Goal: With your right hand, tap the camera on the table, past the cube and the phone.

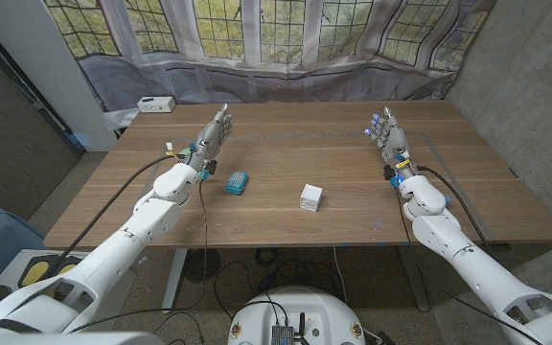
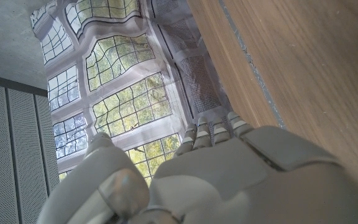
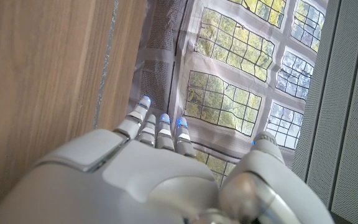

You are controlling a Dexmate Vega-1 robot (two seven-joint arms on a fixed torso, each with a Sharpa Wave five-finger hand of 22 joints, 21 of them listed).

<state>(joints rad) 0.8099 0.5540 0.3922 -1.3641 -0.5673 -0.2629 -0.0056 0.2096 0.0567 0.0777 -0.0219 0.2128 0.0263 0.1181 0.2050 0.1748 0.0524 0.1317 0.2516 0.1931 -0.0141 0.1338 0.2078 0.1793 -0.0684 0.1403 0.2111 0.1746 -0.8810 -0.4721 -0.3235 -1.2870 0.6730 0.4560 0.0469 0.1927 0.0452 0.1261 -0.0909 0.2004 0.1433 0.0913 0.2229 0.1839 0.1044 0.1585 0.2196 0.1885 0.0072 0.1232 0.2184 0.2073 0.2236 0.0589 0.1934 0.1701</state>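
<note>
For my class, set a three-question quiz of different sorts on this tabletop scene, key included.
1. True or false: the right hand holds the white cube.
2. Which lies nearer the left hand: A) the white cube, B) the teal object?
3. Fill in: the white box sits at the table's far ___ corner, by the robot's sides.

Key: 1 false; 2 B; 3 left.

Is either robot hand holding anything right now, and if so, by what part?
Nothing is held. The left hand and the right hand both stand over the table with fingers apart.
</note>
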